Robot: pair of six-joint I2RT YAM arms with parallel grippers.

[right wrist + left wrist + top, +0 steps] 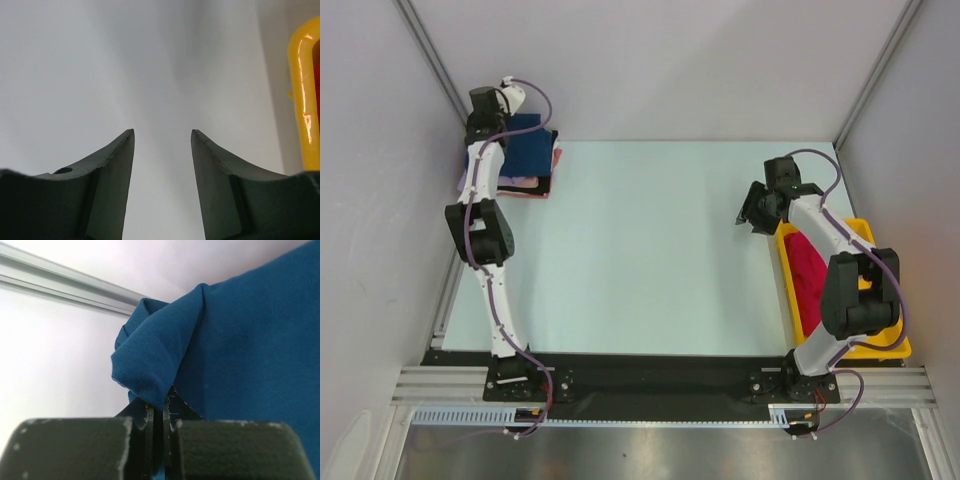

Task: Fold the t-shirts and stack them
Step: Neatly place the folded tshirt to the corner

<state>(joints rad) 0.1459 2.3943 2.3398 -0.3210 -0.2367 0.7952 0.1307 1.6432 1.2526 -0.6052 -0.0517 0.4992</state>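
Observation:
A navy blue t-shirt (532, 148) lies folded on top of a stack of pink and lavender t-shirts (525, 187) in the far left corner of the table. My left gripper (512, 122) hangs over that stack. In the left wrist view it (159, 407) is shut on a bunched, hemmed corner of the navy t-shirt (240, 350). My right gripper (750, 215) hovers at the far right, beside the tray's far end, open with nothing between its fingers (162, 132). A crimson t-shirt (810, 272) lies crumpled in the yellow tray (890, 348).
The yellow tray's rim (303, 100) stands just right of my right gripper. Grey walls with metal rails (65, 290) close in the table on the left, back and right. The pale table top (650, 250) stretches between the stack and the tray.

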